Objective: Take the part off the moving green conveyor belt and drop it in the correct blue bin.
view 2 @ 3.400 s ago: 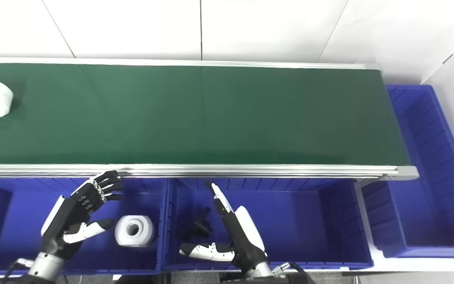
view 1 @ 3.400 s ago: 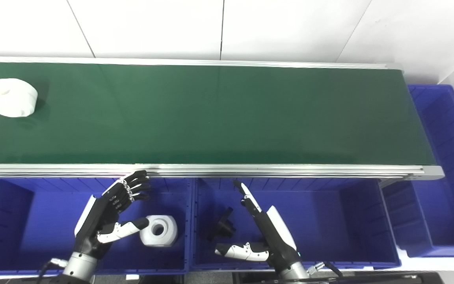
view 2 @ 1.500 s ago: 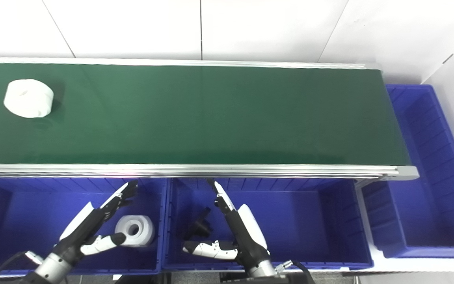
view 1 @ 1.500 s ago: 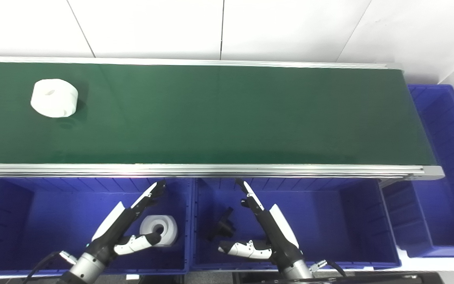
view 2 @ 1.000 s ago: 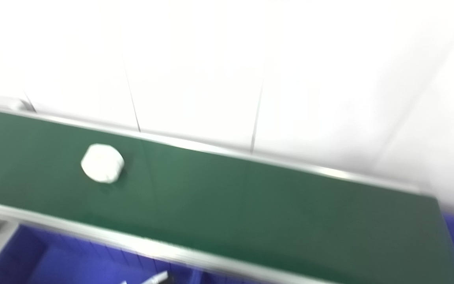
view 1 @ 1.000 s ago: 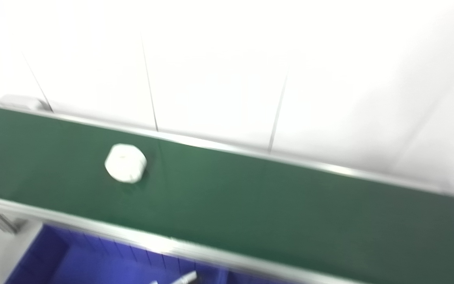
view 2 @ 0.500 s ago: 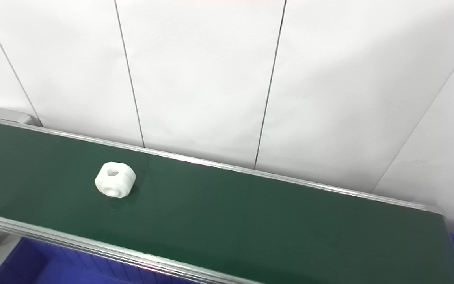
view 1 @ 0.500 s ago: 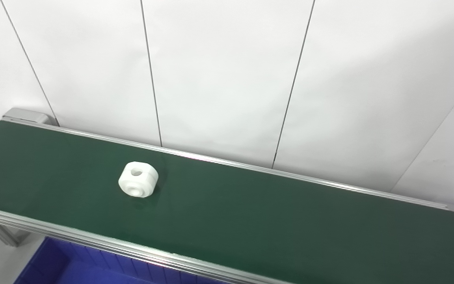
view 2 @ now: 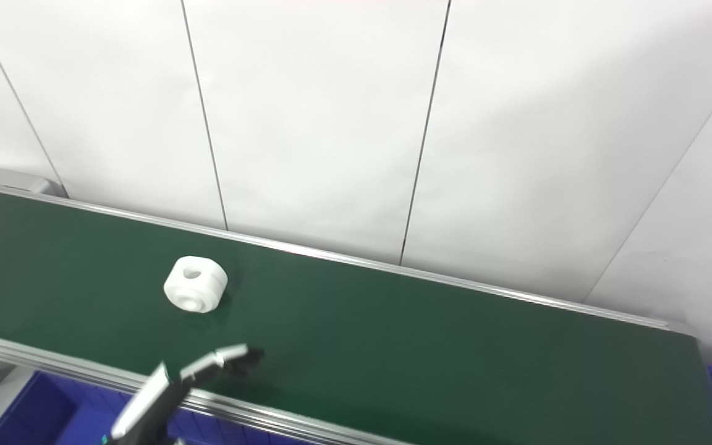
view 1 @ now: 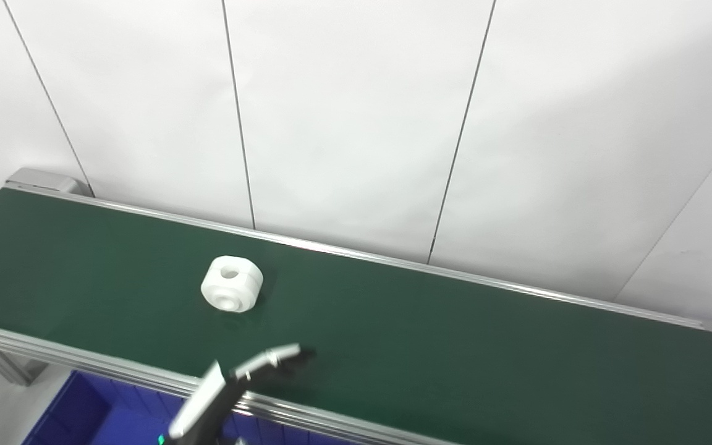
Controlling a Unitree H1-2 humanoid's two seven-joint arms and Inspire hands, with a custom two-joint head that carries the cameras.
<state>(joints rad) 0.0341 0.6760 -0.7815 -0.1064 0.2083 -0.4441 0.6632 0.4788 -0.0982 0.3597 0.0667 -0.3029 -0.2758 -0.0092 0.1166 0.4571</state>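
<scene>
Toward the left end of the green conveyor belt (view 1: 393,334), nearer its far rail than its near one: white part (view 1: 232,283), a squat plastic ring with rounded shoulders, a hole in its upward face and another round opening on the side facing the camera. Matte, hard-looking, likely light; smooth curved flanks, so probably apt to slip or roll if squeezed off-centre.

Just right of that and closer, over the belt's near edge: left hand (view 1: 257,366), seen edge-on, white-and-black, blurred by motion. Fingers (view 2: 232,357) stretched out forward toward the belt's middle, holding nothing; spread between them impossible to judge from this angle. Well apart from the part, not touching it.

Step in hand, by judgement: reach toward the pick, grasp not yet made. Next move probably calls for timing against the belt's travel, then closing across the ring's flanks.

Right hand out of sight. Only a sliver of blue bin (view 1: 84,420) below the near rail at the lower left.
</scene>
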